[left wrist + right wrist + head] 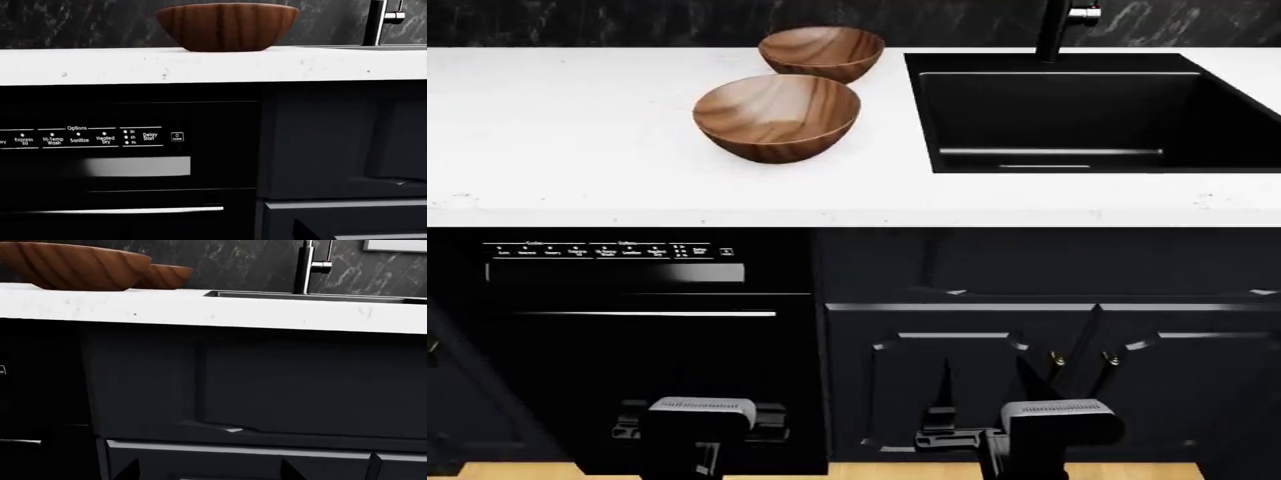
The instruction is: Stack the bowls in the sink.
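Two brown wooden bowls stand side by side on the white countertop [561, 140], left of the sink [1068, 110]. The nearer bowl [777, 115] [227, 26] [73, 265] is upright, and the farther bowl [822, 52] [167, 276] sits just behind it. The sink is a black basin with nothing in it, and its faucet [1054, 25] [305, 265] rises at the back. Both arms hang low in front of the cabinets, well below the counter. My left gripper [213, 236] faces the dishwasher, with one dark fingertip [307, 231] showing far to one side. My right gripper [208, 474] is open and holds nothing.
A black dishwasher [627, 330] with a control panel [87, 137] and a bar handle [647, 314] fills the space under the bowls. Dark cabinet doors [961, 370] are under the sink. A dark marble backsplash [227, 262] runs behind the counter.
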